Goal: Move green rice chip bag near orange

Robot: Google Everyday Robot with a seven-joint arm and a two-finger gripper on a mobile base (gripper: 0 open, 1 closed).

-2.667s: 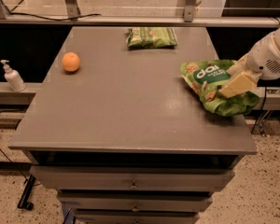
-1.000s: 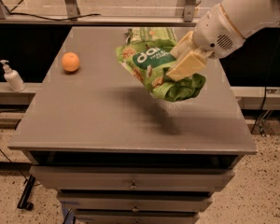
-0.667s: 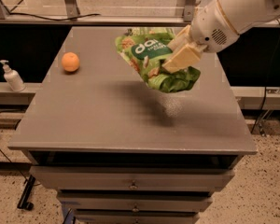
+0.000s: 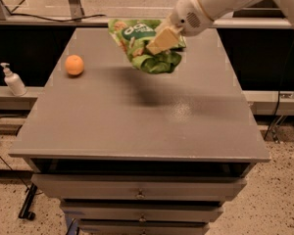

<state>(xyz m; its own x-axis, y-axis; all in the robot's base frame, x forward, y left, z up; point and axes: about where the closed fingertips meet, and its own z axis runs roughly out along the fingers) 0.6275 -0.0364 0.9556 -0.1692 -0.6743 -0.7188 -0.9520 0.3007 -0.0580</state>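
Observation:
The green rice chip bag (image 4: 137,45), light green and glossy with a dark green label and white lettering, hangs in the air above the back middle of the grey table (image 4: 137,126). My gripper (image 4: 162,39) is shut on the bag's right side and holds it clear of the tabletop; the white arm reaches in from the upper right. The orange (image 4: 74,65), small and round, sits on the table's left side, well to the left of the bag and a little lower in view.
A white pump bottle (image 4: 12,81) stands on a ledge left of the table. The table has drawers (image 4: 137,194) at its front. A ledge and a dark gap run behind the table. The flatter green packet is hidden behind the held bag.
My gripper has lifted the bag off the table's right side and carried it left and toward the back, closer to the orange. The orange has not moved.

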